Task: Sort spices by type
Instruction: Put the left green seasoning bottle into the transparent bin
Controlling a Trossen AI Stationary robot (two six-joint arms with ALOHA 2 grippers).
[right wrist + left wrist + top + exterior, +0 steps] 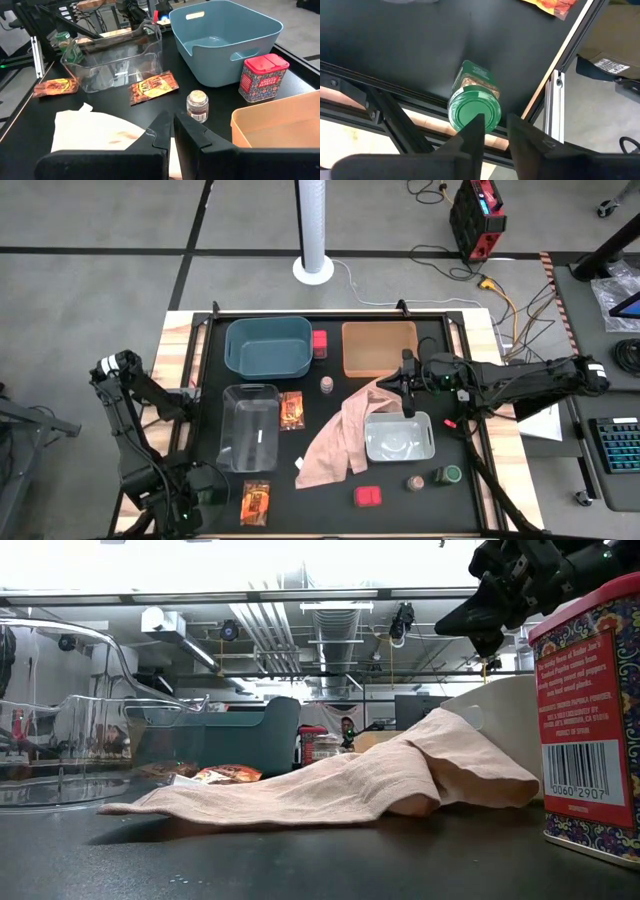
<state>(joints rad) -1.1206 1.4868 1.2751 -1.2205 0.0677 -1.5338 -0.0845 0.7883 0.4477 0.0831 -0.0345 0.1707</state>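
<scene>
Currently the left gripper is sitting at the front-left corner of the tabletop, right at the edge rail. Its fingers are parted a little just short of a standing green-lidded jar; they are not clamping it.

Right gripper is hanging closed and empty over the pink cloth, near the middle of the tabletop, just in front of the orange bin.

Spices as they are lying now:
- One flat orange packet near the front-left corner, beside the left gripper.
- A second packet just right of the clear bin.
- Small brownish jar standing upright between the teal bin and the orange bin, toward the back.
- Red-pink tin touching or just beside the teal bin's right wall, at the back.
- Another red-pink tin at the front edge, about centre.
- Second brownish jar and a green-lidded jar standing together near the front-right, in front of the grey bin.

Cloth is draping against the grey bin's left side. All four bins are looking empty of spices.
</scene>
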